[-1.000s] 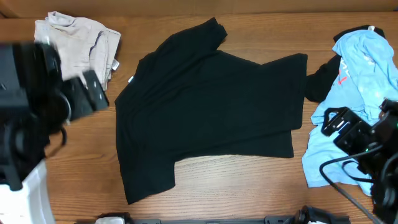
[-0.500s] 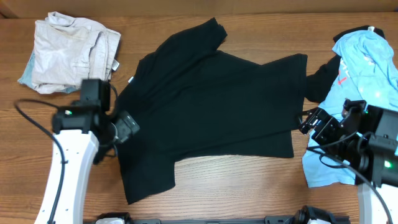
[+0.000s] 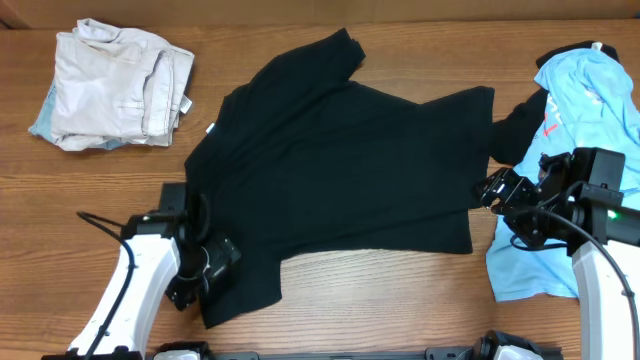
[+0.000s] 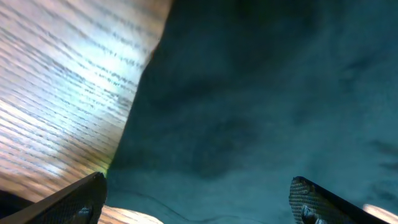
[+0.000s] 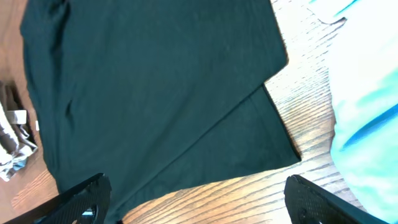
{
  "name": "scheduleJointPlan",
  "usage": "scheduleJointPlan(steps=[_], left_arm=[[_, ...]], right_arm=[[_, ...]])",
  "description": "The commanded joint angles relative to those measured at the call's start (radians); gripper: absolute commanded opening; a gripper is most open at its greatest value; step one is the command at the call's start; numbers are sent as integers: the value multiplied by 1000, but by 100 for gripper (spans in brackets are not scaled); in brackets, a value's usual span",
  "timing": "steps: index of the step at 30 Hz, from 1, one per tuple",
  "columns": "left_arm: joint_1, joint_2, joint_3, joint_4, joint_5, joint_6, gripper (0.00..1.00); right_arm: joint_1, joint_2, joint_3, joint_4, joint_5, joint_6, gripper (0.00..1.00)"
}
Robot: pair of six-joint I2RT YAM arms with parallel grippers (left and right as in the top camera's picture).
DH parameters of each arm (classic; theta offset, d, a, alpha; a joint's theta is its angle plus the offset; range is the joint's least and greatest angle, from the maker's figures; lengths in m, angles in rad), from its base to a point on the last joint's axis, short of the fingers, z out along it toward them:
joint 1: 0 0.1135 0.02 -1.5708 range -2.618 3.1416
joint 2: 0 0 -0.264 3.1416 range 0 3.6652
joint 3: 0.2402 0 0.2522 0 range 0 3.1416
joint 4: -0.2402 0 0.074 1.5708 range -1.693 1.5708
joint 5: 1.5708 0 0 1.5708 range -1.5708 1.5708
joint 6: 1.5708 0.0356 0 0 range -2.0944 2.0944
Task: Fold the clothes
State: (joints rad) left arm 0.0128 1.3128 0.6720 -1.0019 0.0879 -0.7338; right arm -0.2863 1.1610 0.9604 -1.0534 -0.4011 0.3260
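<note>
Mostly, the black T-shirt (image 3: 340,170) lay spread flat across the middle of the wooden table (image 3: 380,310). Its cloth was matte and lightly creased, with one sleeve reaching toward the upper centre of the overhead frame. A small white label (image 3: 211,128) showed at its left edge.

The left wrist view was blurred and blue-tinted. Dark fabric filled most of it, with streaked wood grain at the upper left. The left gripper (image 4: 196,186) had its fingers spread wide and grasped nothing, with only their tips showing at the bottom corners. The right gripper (image 5: 198,182) was likewise parted, above the shirt's lower hem corner and bare wood.

At the upper left of the overhead frame sat the beige garments (image 3: 110,85) in a folded stack. At the right, a light blue shirt (image 3: 585,110) was cut off by the frame edge. It lay rumpled over a dark garment (image 3: 515,125) that was mostly hidden beneath it.
</note>
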Motion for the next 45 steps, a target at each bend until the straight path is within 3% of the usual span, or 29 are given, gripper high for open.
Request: scheduleJointPlan(steps=[1, 9, 18, 23, 30, 37, 39, 40, 41, 44, 45], left_arm=[[-2, -6, -47, 17, 16, 3, 96], [-2, -6, -129, 101, 50, -14, 90], [-23, -5, -133, 120, 51, -14, 55], [-96, -5, -133, 150, 69, -17, 58], [-263, -4, -135, 138, 39, -167, 58], [-364, -2, -159, 139, 23, -240, 55], [-382, 8, -166, 144, 9, -254, 43], [-387, 15, -166, 146, 9, -261, 29], [-387, 18, -166, 147, 9, -261, 21], [-385, 20, -164, 148, 9, -261, 4], [-383, 20, -159, 146, 9, -257, 4]], right_arm=[[6, 14, -1, 13, 32, -12, 92], [6, 19, -1, 17, 77, -11, 91], [6, 19, -1, 32, 79, -11, 91], [6, 19, -1, 42, 79, -11, 91], [6, 19, -1, 72, 79, -12, 91], [6, 19, -1, 80, 79, -12, 91], [6, 19, -1, 80, 79, -12, 91], [6, 19, -1, 80, 79, -12, 91], [6, 19, -1, 79, 79, -12, 91], [6, 19, -1, 78, 79, -11, 90], [6, 19, -1, 75, 79, -8, 88]])
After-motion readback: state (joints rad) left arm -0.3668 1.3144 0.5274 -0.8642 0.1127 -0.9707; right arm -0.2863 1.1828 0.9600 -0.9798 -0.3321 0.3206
